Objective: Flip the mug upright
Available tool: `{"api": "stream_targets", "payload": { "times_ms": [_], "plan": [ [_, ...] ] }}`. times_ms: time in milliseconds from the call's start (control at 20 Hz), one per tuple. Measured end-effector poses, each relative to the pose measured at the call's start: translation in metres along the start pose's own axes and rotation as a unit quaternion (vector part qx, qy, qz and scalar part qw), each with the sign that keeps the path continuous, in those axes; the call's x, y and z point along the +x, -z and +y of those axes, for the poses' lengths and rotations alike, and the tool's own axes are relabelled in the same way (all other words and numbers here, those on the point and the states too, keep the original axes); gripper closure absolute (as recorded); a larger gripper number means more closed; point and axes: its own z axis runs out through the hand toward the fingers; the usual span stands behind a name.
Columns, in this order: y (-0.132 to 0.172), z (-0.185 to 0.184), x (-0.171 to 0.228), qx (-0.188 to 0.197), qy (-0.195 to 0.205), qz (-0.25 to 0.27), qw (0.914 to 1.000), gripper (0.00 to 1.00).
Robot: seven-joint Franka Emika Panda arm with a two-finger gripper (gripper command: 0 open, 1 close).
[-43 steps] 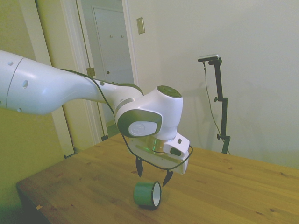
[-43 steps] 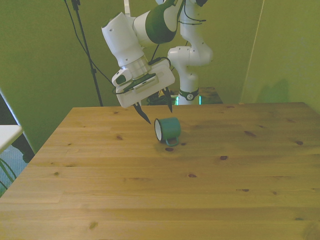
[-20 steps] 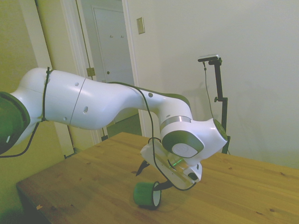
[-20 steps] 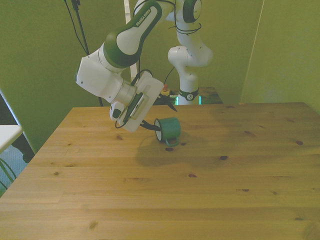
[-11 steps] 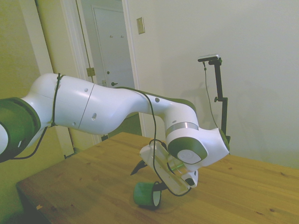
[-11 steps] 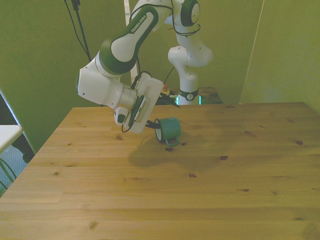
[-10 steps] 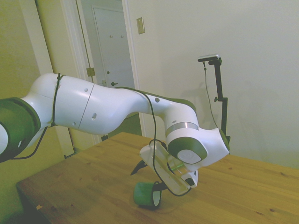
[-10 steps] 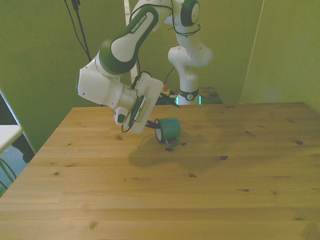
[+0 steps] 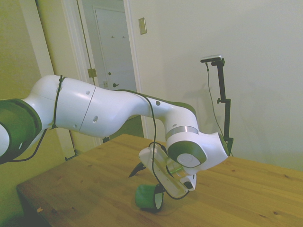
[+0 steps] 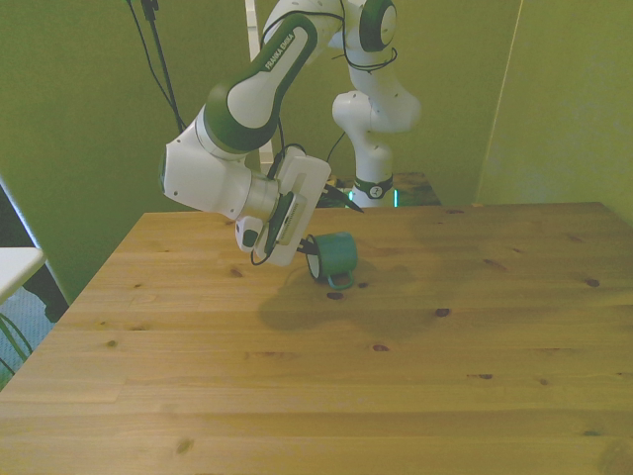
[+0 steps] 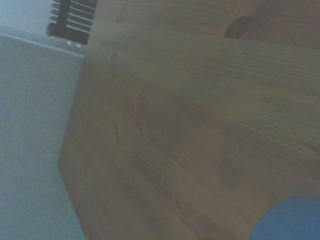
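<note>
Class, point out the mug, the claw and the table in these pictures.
mug (image 10: 337,254), front view, on its green side wall.
claw (image 9: 147,178), side view, midway between its fingertips.
table (image 10: 415,396), front view, on bare wood.

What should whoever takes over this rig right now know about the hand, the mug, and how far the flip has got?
Hand: open, tilted hard over, one finger spread out above the table, the other at the mug's rim. Nothing is gripped.
Mug: lying on its side on the wooden table, white inside facing the front view's left, loop handle down against the wood.
Done: the hand is brought in at the mug's open end.
Left: close on the rim, turn the mug upright, set it down, release.
</note>
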Motion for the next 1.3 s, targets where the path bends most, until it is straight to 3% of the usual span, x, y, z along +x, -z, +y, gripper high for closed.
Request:
{"api": "stream_targets", "payload": {
  "times_ms": [1300],
  "plan": [
    [0.0073, 0.0, -0.0034, 0.001, 0.007, 0.008, 0.9999, 1.0]
  ]
}}
